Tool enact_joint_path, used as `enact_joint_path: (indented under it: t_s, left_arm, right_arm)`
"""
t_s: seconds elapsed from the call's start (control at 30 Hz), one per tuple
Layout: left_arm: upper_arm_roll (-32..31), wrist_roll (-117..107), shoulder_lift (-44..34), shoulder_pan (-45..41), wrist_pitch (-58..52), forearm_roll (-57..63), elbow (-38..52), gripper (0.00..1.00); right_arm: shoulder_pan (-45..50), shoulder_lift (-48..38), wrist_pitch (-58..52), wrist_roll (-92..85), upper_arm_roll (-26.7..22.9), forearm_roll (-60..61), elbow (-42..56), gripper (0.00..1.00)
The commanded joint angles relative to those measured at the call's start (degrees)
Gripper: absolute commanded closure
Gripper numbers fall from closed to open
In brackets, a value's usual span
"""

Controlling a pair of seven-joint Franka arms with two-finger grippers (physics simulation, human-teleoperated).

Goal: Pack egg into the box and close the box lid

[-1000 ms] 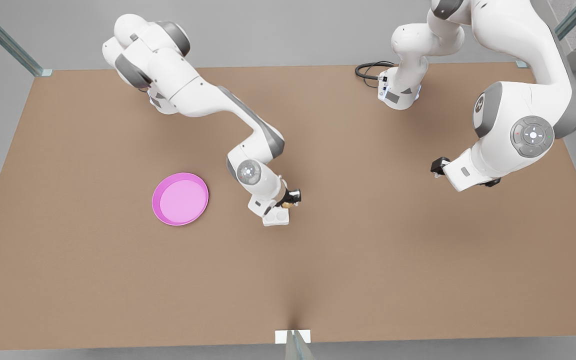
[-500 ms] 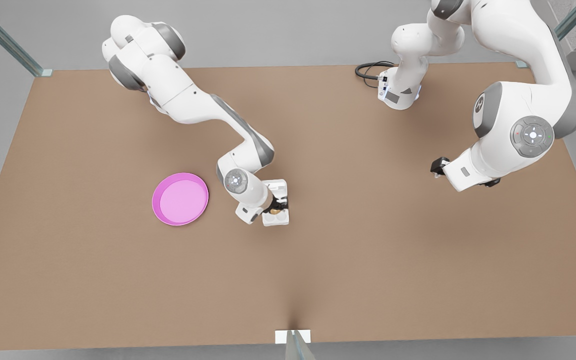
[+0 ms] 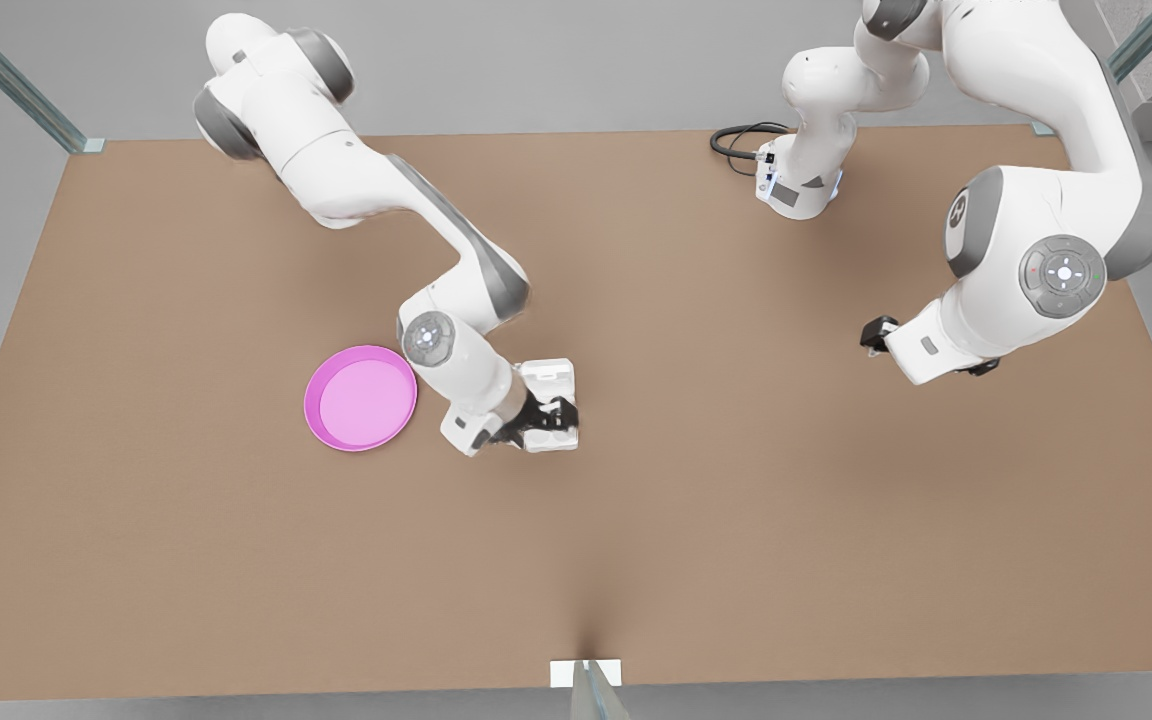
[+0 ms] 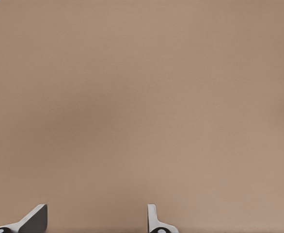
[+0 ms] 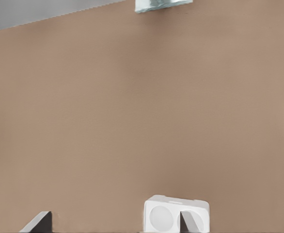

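One change matters most: the small tan-brown egg, which half a second ago shows between the fingers of the right gripper (image 3: pixel 539 420) just above the small white four-cup egg carton (image 3: pixel 556 444), no longer shows at all. The gripper is now down on the cup tray, its black fingers spread apart over it, and the arm has swung so that its wrist lies between the carton and the round pink plate (image 3: pixel 361 398). In the right wrist view the fingers stand wide apart, with one round cup of the carton between them looking white and empty.

The egg is hidden. The likeliest reading is that it has been let go into a cup under the gripper, but which cup cannot be told.

The carton sits near the middle of the brown tabletop (image 3: pixel 736 520), just beside the plate on the side toward the front view's right. The white rectangular hinged lid (image 3: pixel 551 375) lies open and flat, on the side of the tray toward the tabletop edge where the arm bases stand.

The left gripper (image 3: pixel 876 333) waits well apart, near the edge at the front view's right, its fingers also apart above bare tabletop.

If the egg is indeed seated, the packing half looks done; the lid is not yet shut, so the right gripper needs to clear the tray first.
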Motion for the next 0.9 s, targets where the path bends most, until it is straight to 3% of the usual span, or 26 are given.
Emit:
enact_joint_path:
  t_s: [0.0,0.03,0.07,0.1,0.17,0.23,0.27,0.47,0.67,0.87]
  left_arm:
    - [-0.14,-9.72,0.58,-4.26,-0.29,-0.17,0.08,0.00]
    - [-0.14,-19.46,1.20,-8.83,-0.55,-0.26,0.08,0.00]
    - [-0.14,-27.03,2.60,-12.87,-1.61,-3.05,0.17,0.41]
    - [-0.14,-42.59,6.11,-16.65,-1.17,-13.61,0.35,0.79]
    - [-0.22,-66.41,13.50,-22.54,8.84,-26.00,4.48,0.79]
    - [-0.14,-77.40,16.66,-30.01,20.53,-26.45,4.57,0.79]
    - [-0.14,-81.18,16.67,-32.47,20.98,-26.45,4.48,0.79]
    - [-0.14,-90.94,22.81,-40.39,34.86,-26.10,4.48,0.79]
    - [-0.14,-87.43,29.15,-40.57,37.68,-20.65,4.30,0.79]
    - [-0.14,-86.81,30.38,-40.65,37.59,-19.51,3.69,0.79]
  right_arm:
    - [-6.51,-5.81,-29.55,-5.80,-0.28,-2.58,6.68,0.00]
    - [-15.63,-7.91,-38.08,-21.14,-0.19,-5.05,8.00,0.00]
    - [-19.34,-11.87,-40.02,-32.69,-4.39,-5.31,5.03,0.00]
    - [-22.33,-20.65,-40.82,-33.15,-9.33,-5.40,-7.53,0.00]
    - [-23.30,-23.56,-42.04,-25.06,-8.98,-8.21,-10.90,0.00]
    - [-24.36,-22.42,-49.78,-25.41,-9.15,-9.60,-7.12,0.00]
    - [-24.79,-21.89,-49.78,-25.68,-9.24,-15.42,-3.96,0.00]
    - [-27.43,-20.40,-50.05,-25.68,-9.24,-14.19,-2.19,0.00]
    - [-31.04,-20.49,-50.92,-25.85,-9.24,-9.97,-2.28,0.00]
    - [-30.33,-20.14,-51.36,-25.85,-8.98,-9.88,-2.63,0.00]
